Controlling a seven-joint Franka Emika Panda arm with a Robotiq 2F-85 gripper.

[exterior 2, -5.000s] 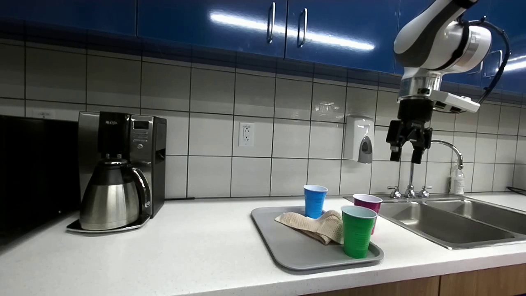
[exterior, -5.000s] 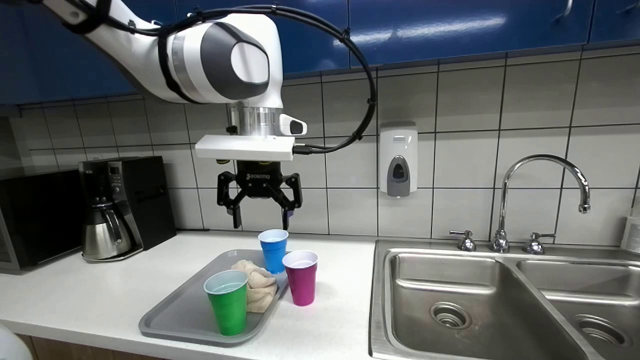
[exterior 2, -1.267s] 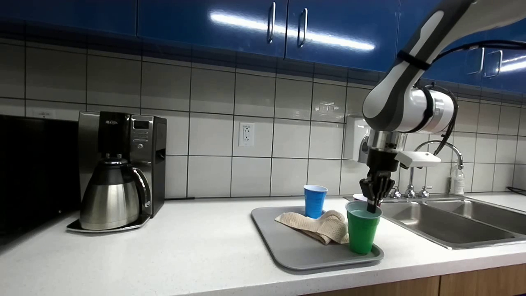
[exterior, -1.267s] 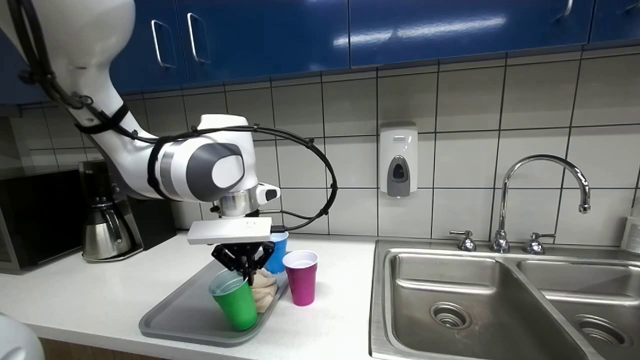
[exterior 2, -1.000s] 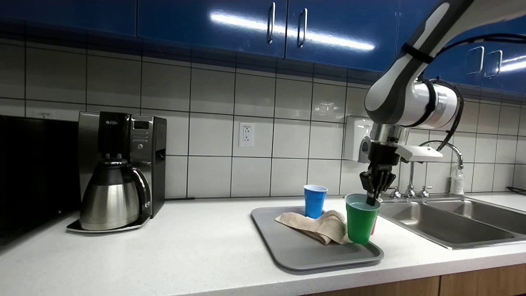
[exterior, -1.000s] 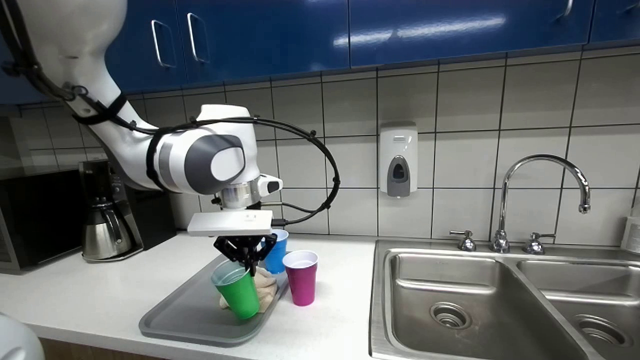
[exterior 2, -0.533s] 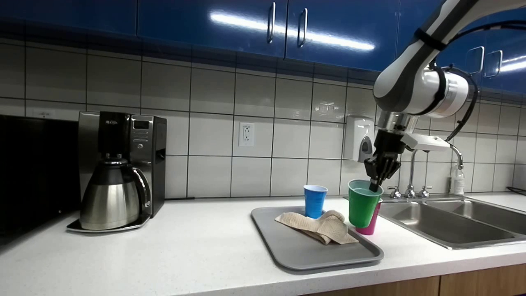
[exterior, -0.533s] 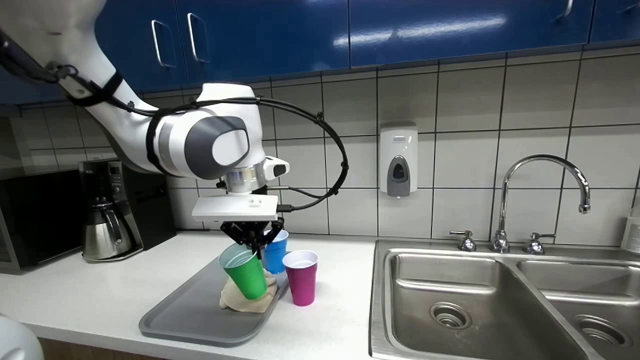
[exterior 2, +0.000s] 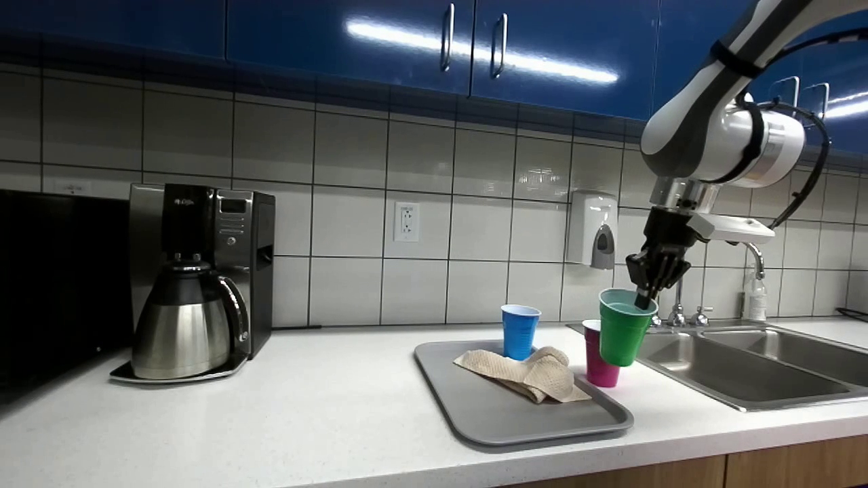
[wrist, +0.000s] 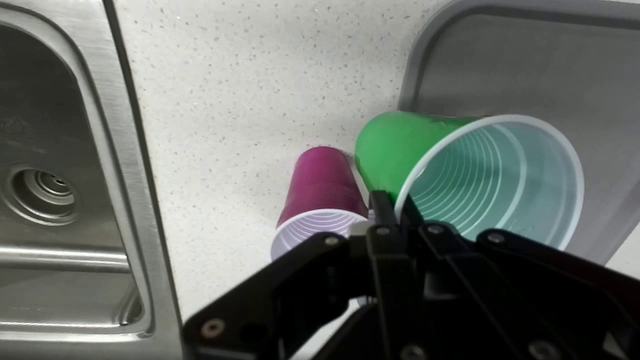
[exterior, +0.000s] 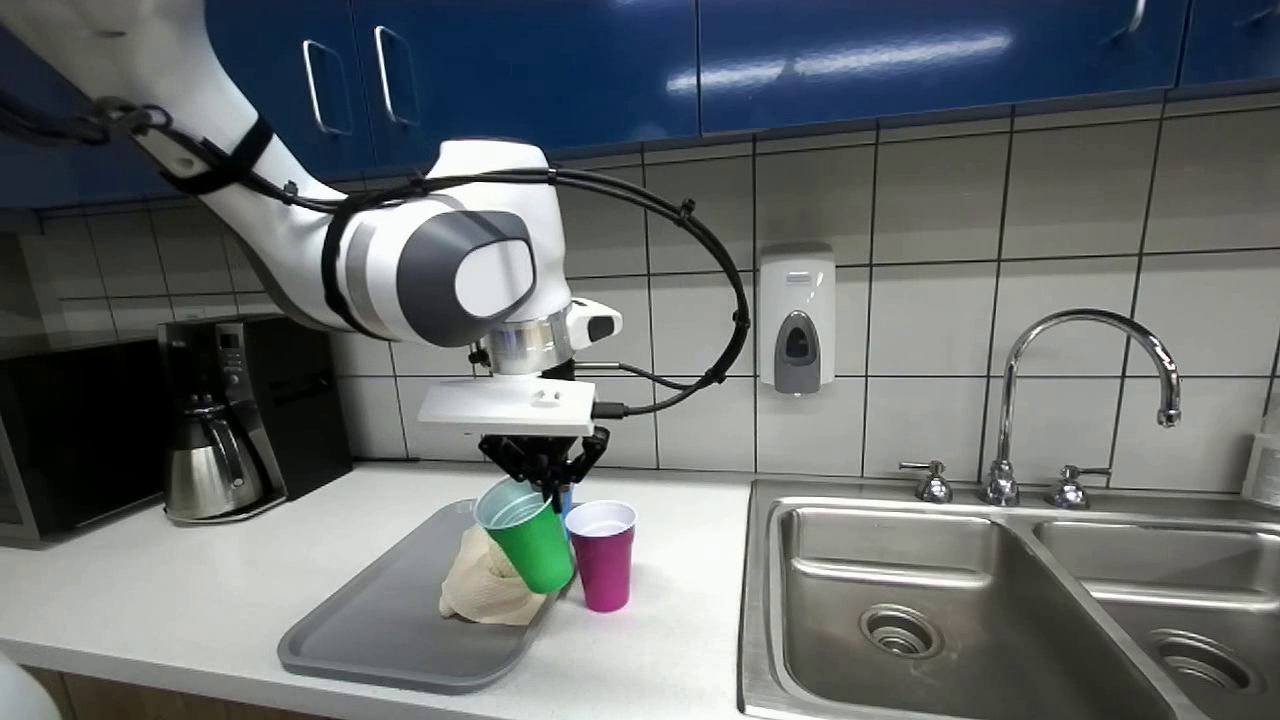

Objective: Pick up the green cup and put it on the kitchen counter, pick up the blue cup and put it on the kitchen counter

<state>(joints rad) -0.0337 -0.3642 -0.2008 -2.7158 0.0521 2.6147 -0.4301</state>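
Observation:
My gripper is shut on the rim of the green cup, one finger inside the wall and one outside, as the wrist view shows around the rim. The cup hangs tilted above the grey tray's edge, beside the purple cup, in both exterior views. Upright at the back of the tray stands the blue cup; in an exterior view only a sliver of this blue cup shows behind the green one. The white kitchen counter spreads under everything.
On the counter stands the purple cup, close to the held cup. A beige napkin lies on the grey tray. The steel sink lies to one side, with a faucet. A coffee maker stands farther off.
Open above the tray at first, my gripper has come down, shut on the green cup's rim and lifted it. The cup has swung tilted and moved toward the sink side. The napkin has shifted slightly.

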